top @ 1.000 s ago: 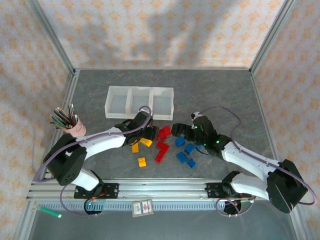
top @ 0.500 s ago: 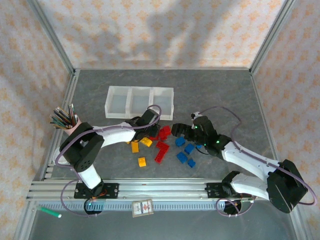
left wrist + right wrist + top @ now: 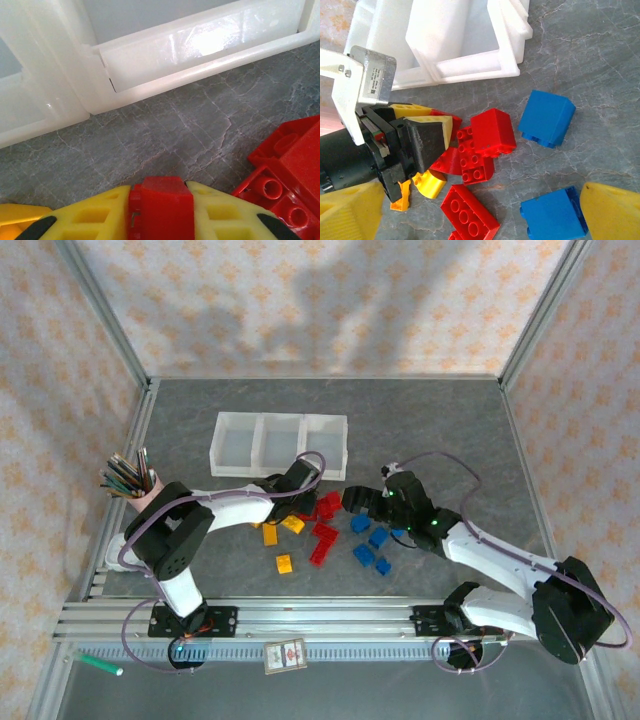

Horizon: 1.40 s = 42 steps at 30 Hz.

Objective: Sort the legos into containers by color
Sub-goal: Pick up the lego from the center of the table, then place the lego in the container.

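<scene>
The left gripper (image 3: 160,195) is clamped on a small red brick (image 3: 161,207). Both yellow fingers (image 3: 100,215) press flat against its sides, and the brick's front edge pokes out just ahead of the tips. The grip looks square and centred, so the sensible play is a straight lift first. The red pile (image 3: 282,185) crowds in immediately to the gripper's right, and a sideways drag would likely snag it.

Ahead of the gripper, across a short strip of bare table (image 3: 175,130), runs the near wall of the white 3-compartment tray (image 3: 165,60). A divider joint sits ahead and slightly left. The carry should rise over that wall and commit to 1 compartment, rather than release on the rib.

On the other side, the right gripper (image 3: 480,215) hangs fully open above the bricks. A blue brick (image 3: 552,216) lies just inside its right finger, untouched.
</scene>
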Available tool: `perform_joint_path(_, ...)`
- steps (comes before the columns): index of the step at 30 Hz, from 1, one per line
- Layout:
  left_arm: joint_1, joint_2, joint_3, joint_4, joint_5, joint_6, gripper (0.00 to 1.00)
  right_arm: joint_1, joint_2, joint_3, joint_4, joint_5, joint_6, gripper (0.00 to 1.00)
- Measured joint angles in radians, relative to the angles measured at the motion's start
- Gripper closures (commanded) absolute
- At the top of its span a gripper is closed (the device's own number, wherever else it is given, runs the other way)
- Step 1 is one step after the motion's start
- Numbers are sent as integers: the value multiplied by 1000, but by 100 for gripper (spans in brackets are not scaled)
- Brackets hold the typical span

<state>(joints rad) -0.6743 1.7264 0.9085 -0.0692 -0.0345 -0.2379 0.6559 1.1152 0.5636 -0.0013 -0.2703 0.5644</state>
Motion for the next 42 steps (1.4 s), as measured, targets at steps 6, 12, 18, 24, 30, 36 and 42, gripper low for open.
perform_joint_path(6, 0, -11, 0, -1, 0, 0, 80, 0, 0, 24, -9, 1, -4, 0)
perform_joint_path(12, 0, -117, -5, -19, -1, -24, 81, 0, 0, 38, -43, 0, -14, 0)
perform_joint_path(18, 0, -318, -21, -60, -60, -82, 81, 0, 3, 100, -59, -8, -19, 0)
perform_joint_path(24, 48, -483, -21, -138, -146, -153, 81, 7, 73, 167, -29, -30, -19, 0)
perform_joint_path(30, 211, -539, -8, -194, -187, -192, 81, 57, 214, 229, 19, -45, -19, 0)
perform_joint_path(36, 366, -455, 46, -204, -185, -191, 81, 110, 349, 325, 83, -46, -26, 0)
perform_joint_path(42, 444, -259, 123, -184, -162, -184, 81, 116, 442, 389, 114, -50, -27, 0)
